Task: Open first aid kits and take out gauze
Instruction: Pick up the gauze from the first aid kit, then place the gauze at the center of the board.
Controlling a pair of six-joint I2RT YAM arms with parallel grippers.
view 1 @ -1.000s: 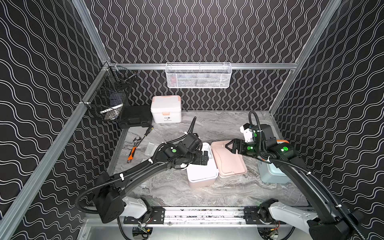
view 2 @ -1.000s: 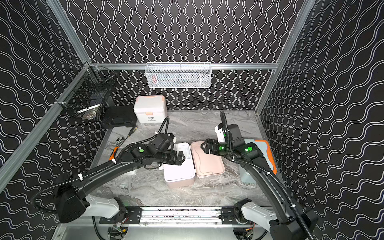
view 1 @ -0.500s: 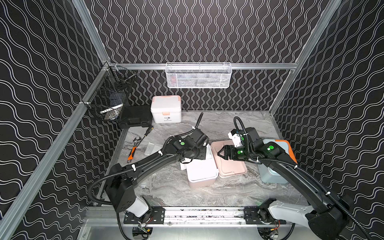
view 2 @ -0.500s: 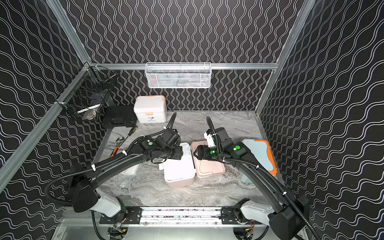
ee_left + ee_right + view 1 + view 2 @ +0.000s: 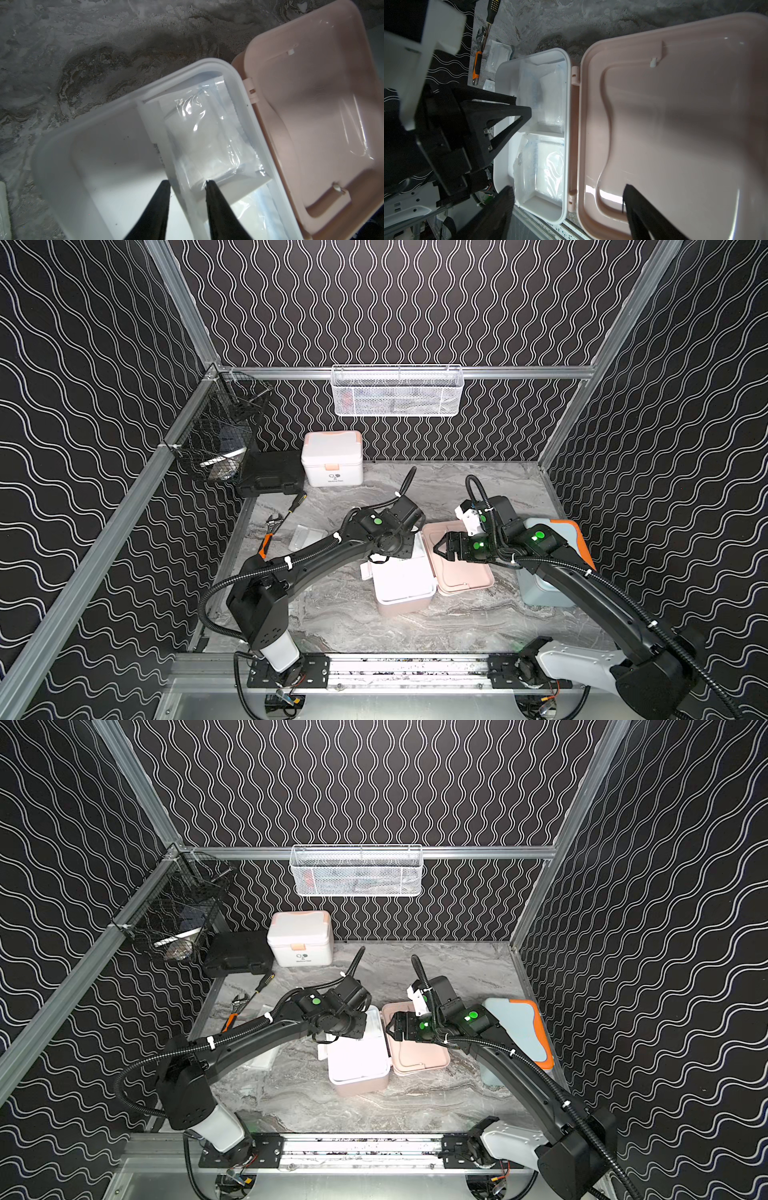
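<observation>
Grey marbled tabletop (image 5: 415, 630), black wavy-lined walls all round, and the action is dead centre. The pink kit (image 5: 401, 609) sits wide open, its lid (image 5: 461, 572) lying flat to the right on its hinges, the white tray (image 5: 93, 158) inside fully on show.

Look at the left gripper (image 5: 187, 184): it is down in the tray, in the hinge-side compartment farther from the front rail. Its black fingertips (image 5: 213, 197) are drawn in close on either side of the wrapper edge of a gauze packet (image 5: 207, 141). One tip touches the clear plastic. A gap shows between the two, and whether they have actually bitten I cannot tell. A second gauze packet (image 5: 542, 166) lies in the neighbouring compartment, nearer the rail, untouched.

Over on the other side, the right gripper (image 5: 568, 197) hovers above the hinge line between tray and lid, jaws spread wide, nothing in them.

Out on the table left of the kit, a loose packet (image 5: 305, 536) lies near the orange-handled wrench (image 5: 268, 533) and a screwdriver (image 5: 296, 502). Back against the wall, the white kit (image 5: 331, 458) stands closed, just beside the black case (image 5: 272, 472). At the right edge, the blue kit (image 5: 525, 1023) with its orange trim sits partly hidden behind the right arm.
</observation>
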